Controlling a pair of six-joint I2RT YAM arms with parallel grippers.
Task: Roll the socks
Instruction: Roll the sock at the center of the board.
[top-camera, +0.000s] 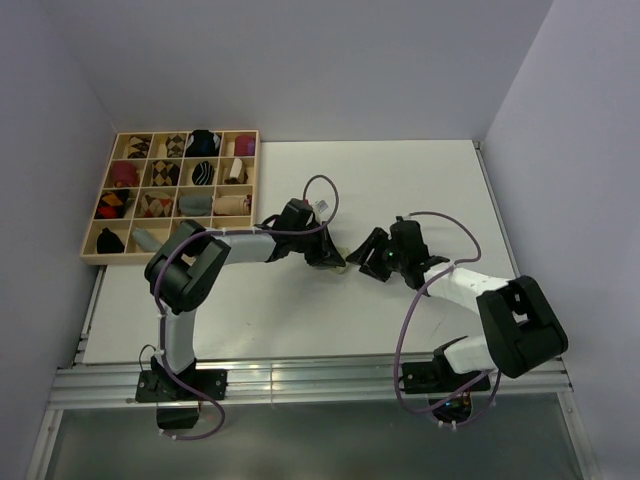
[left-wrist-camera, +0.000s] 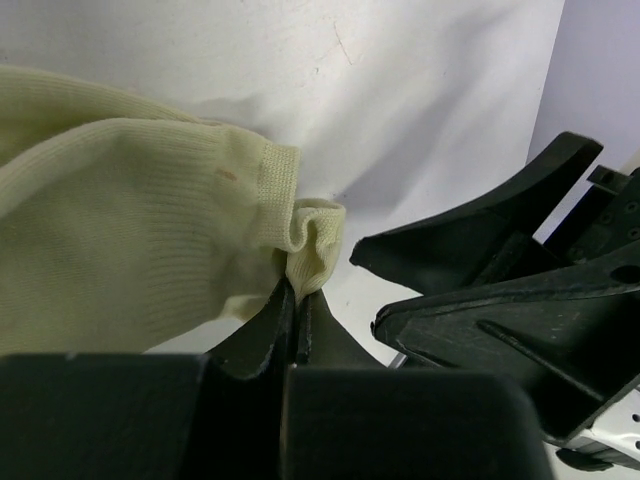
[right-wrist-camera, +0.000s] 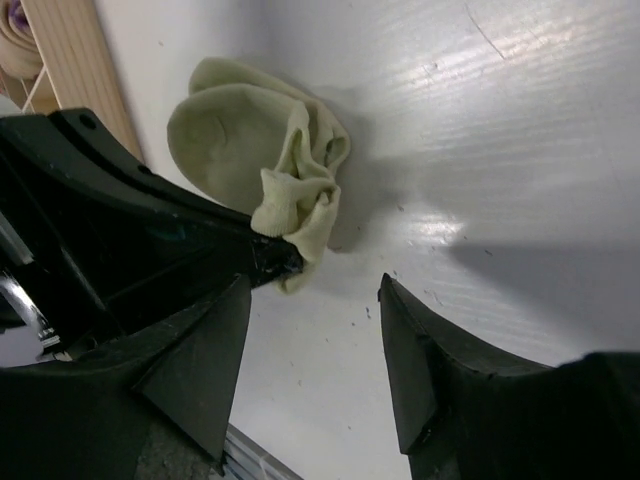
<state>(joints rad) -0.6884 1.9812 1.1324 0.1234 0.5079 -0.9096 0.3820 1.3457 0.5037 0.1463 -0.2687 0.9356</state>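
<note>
Pinching noted: pale yellow-green sock, bunched and creased at the centre of the white table, is clamped at its ribbed cuff by the left gripper. The right gripper is held just beside it, jaws apart, nothing gripped. Both arms are bent inward. A wooden divided tray lies far left.

The pale yellow-green sock lies bunched, cuff pinched.
</note>
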